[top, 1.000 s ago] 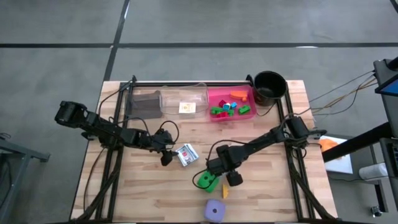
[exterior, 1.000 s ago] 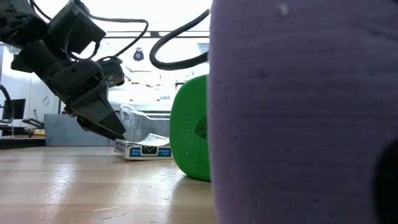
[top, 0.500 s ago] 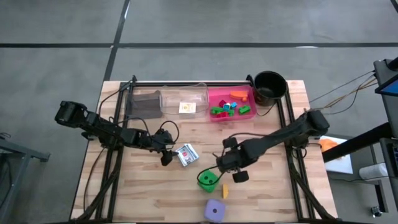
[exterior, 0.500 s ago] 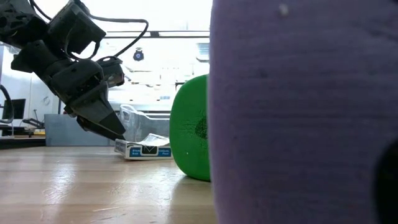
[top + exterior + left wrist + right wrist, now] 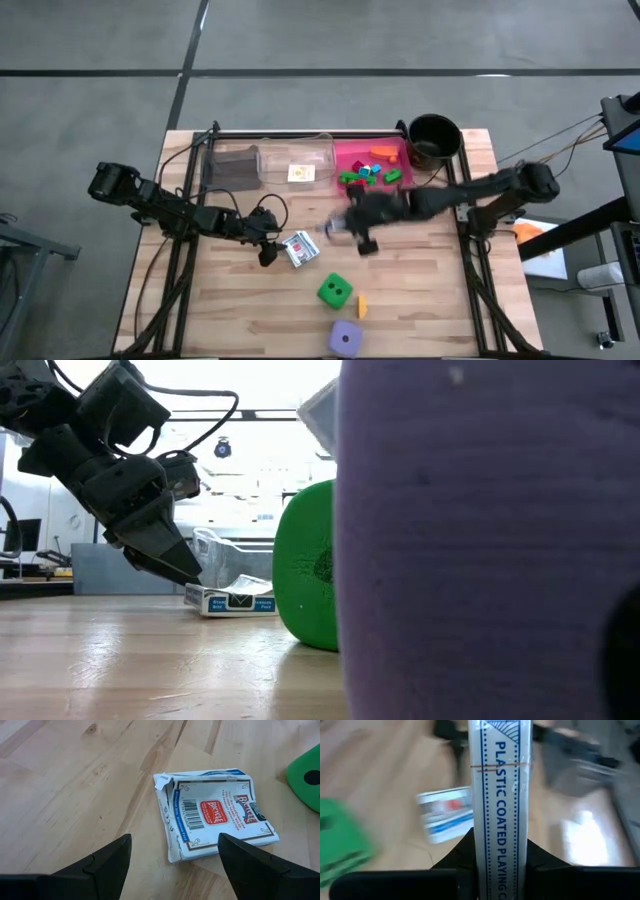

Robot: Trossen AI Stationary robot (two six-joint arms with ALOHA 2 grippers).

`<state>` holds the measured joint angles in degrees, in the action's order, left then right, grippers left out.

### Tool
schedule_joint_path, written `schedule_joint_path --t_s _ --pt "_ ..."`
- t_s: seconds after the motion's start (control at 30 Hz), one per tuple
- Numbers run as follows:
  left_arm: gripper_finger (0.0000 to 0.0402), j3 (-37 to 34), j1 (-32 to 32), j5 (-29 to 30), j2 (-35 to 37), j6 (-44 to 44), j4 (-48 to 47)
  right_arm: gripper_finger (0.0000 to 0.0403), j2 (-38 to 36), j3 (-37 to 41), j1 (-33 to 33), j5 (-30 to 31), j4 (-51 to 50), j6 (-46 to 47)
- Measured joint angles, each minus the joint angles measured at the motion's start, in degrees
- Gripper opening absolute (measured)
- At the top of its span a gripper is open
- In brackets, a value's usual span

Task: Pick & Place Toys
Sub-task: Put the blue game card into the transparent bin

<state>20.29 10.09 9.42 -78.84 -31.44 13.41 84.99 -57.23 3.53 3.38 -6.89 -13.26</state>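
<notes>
Jaws of the right gripper (image 5: 500, 857) are clamped on a card box (image 5: 500, 795) held edge-on; the printed side reads "PLASTIC COATED PLAYING", with the rest cut off. In the high view this gripper (image 5: 352, 226) sits at frame centre, blurred, just below the pink tray (image 5: 345, 160).

Jaws of the left gripper (image 5: 175, 857) stand apart with nothing between them, hovering over a second card box (image 5: 217, 812) that lies flat on the desk (image 5: 75, 780). Its face shows a barcode and a red label reading "BICYCLE"; one corner flap is torn up. In the high view this gripper (image 5: 268, 252) is left of centre, and that box (image 5: 300, 248) lies just to its right.

Remaining toys: a green die (image 5: 334, 291) lies below centre with a small orange brick (image 5: 362, 305) just right of it, and a purple die (image 5: 346, 339) is near the bottom desk edge. Coloured bricks (image 5: 368, 176) fill the pink tray. A white card (image 5: 300, 173) lies in the clear tray (image 5: 318, 152), and a grey tray (image 5: 234, 168) is left of that. A black pot (image 5: 433, 138) occupies the upper right corner of the desk.

Bare wood is open at lower left and lower right. In the low view, the purple die (image 5: 490, 540) blocks the right half of the frame.
</notes>
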Motion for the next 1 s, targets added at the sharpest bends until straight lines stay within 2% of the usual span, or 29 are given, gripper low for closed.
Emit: schedule_joint_path --t_s 0.2,0.3,0.4,0.5,0.77,1.0 --pt "0.03 0.0 0.0 0.0 0.0 0.0 0.0 0.006 2.6 -1.9 -17.1 -10.9 5.4 -3.2" --pt "0.03 0.0 0.0 0.0 0.0 0.0 0.0 0.006 6.3 -3.9 -25.4 -18.5 8.6 -1.4" --pt "0.03 0.0 0.0 0.0 0.0 0.0 0.0 0.006 11.4 -6.8 -30.9 -24.7 10.5 0.7" --pt "0.03 0.0 0.0 0.0 0.0 0.0 0.0 0.006 17.2 -11.2 -33.1 -28.7 10.7 1.5" --pt "0.03 0.0 0.0 0.0 0.0 0.0 0.0 0.0067 31.0 -25.7 -32.6 -32.0 4.1 1.4" --pt "0.03 0.0 0.0 0.0 0.0 0.0 0.0 0.0204 37.3 -35.4 -32.6 -33.3 -7.5 1.5"
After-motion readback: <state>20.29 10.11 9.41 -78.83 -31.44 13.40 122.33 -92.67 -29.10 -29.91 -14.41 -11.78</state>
